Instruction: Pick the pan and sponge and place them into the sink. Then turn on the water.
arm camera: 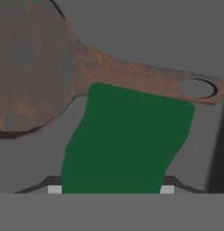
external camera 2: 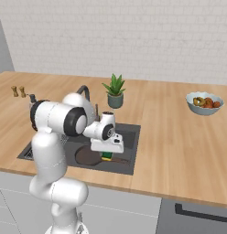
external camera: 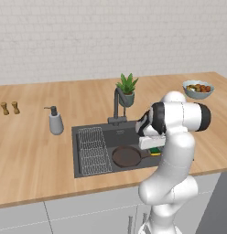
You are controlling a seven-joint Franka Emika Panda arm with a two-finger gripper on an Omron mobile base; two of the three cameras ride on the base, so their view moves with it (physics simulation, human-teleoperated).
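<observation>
The dark rusty-brown pan [external camera: 127,156] [external camera 2: 88,156] [arm camera: 28,67] lies flat on the floor of the dark grey sink [external camera: 127,136] [external camera 2: 129,135] [arm camera: 154,27], its long handle pointing right. My gripper [external camera: 154,147] [external camera 2: 107,153] [arm camera: 110,188] hangs low over the basin's right part, shut on the sponge [external camera: 154,150] [external camera 2: 107,156] [arm camera: 127,144]. The sponge's green face sits just below the pan's handle in the hand view. The tall curved faucet [external camera: 116,105] [external camera 2: 83,91] stands behind the basin, and no water runs from it.
A wire rack [external camera: 94,151] fills the sink's left side. A grey soap dispenser [external camera: 55,121] stands left of the basin and a potted plant [external camera: 127,89] [external camera 2: 115,91] behind it. A fruit bowl [external camera: 198,89] [external camera 2: 205,103] sits far right, two small shakers [external camera: 10,108] far left.
</observation>
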